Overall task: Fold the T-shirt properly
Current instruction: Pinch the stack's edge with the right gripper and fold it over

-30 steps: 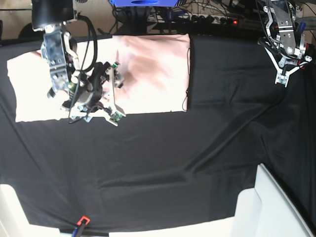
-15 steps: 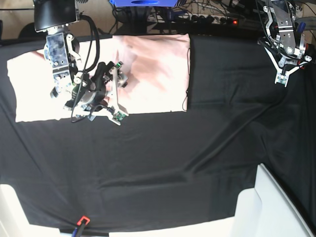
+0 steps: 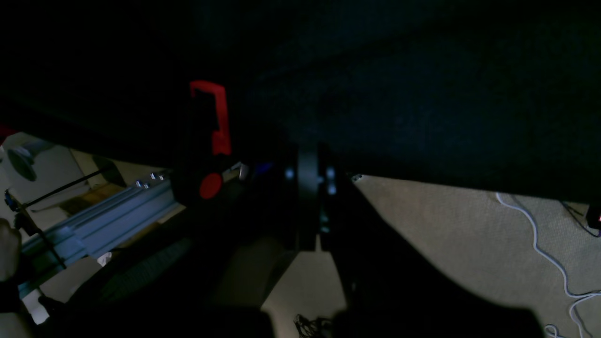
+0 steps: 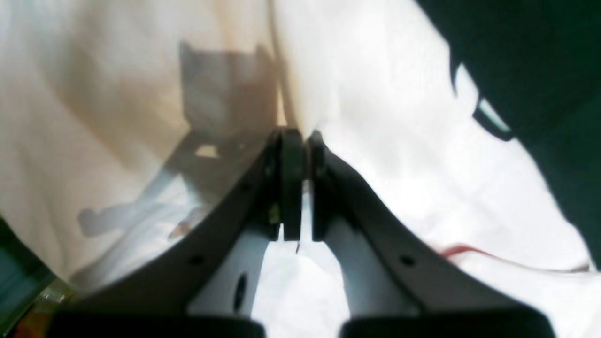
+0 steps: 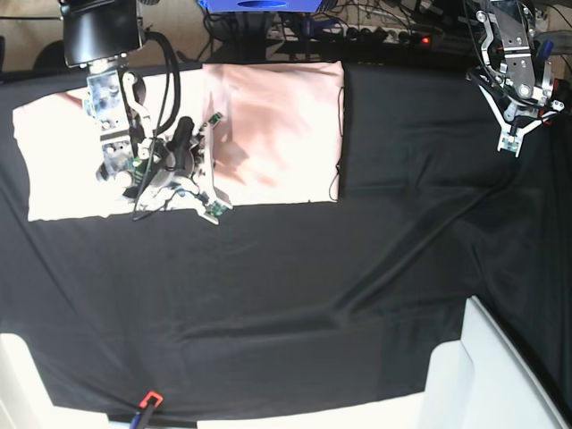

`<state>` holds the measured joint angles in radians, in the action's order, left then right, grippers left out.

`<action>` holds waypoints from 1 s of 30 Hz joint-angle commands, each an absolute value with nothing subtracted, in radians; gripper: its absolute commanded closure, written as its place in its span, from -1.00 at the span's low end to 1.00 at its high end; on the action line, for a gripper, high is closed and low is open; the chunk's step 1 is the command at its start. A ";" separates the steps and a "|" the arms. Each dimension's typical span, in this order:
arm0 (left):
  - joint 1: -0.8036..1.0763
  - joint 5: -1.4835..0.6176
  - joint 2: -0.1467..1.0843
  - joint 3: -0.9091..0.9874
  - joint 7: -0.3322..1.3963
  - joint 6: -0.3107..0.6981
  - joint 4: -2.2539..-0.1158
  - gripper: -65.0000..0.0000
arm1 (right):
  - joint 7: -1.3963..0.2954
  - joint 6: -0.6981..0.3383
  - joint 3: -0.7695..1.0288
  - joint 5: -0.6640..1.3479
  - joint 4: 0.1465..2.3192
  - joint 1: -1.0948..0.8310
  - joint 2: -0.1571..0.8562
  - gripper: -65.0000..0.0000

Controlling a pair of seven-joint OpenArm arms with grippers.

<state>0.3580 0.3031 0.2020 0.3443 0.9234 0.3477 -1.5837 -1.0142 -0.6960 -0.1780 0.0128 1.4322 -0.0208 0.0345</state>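
The pale pink T-shirt (image 5: 277, 134) lies spread flat at the back left of the black table cloth (image 5: 295, 286), plain side up, with no lettering visible. My right gripper (image 5: 207, 159) is low over the shirt's middle. In the right wrist view the right gripper (image 4: 300, 141) is shut on a raised fold of the T-shirt (image 4: 385, 155). My left gripper (image 5: 510, 143) hangs at the back right, away from the shirt. In the dark left wrist view the left gripper (image 3: 307, 183) has its jaws together and holds nothing.
A white box-like object (image 5: 500, 375) stands at the front right corner. A small red and blue object (image 5: 147, 399) lies at the front edge. Cables and a power strip (image 5: 393, 36) run behind the table. The left wrist view shows carpet floor (image 3: 446, 225) past the table edge.
My right arm has shifted and turned slightly over the shirt's middle, and the fabric by the gripper has been drawn into a fold. The left arm has not moved.
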 commanded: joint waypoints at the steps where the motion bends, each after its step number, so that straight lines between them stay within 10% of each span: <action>1: 0.360 0.312 0.214 0.349 0.921 0.341 -1.598 1.00 | -1.006 -0.698 -0.176 0.019 1.448 -0.007 0.033 0.98; 30: 0.349 0.311 0.219 0.351 0.921 0.340 -1.541 1.00 | -1.052 -0.698 -0.177 0.015 1.440 0.108 0.039 0.98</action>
<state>0.3519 0.3027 0.2024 0.3443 0.9230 0.3477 -1.5223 -1.0603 -0.6991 -0.1787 0.0151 1.4281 0.0925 0.0360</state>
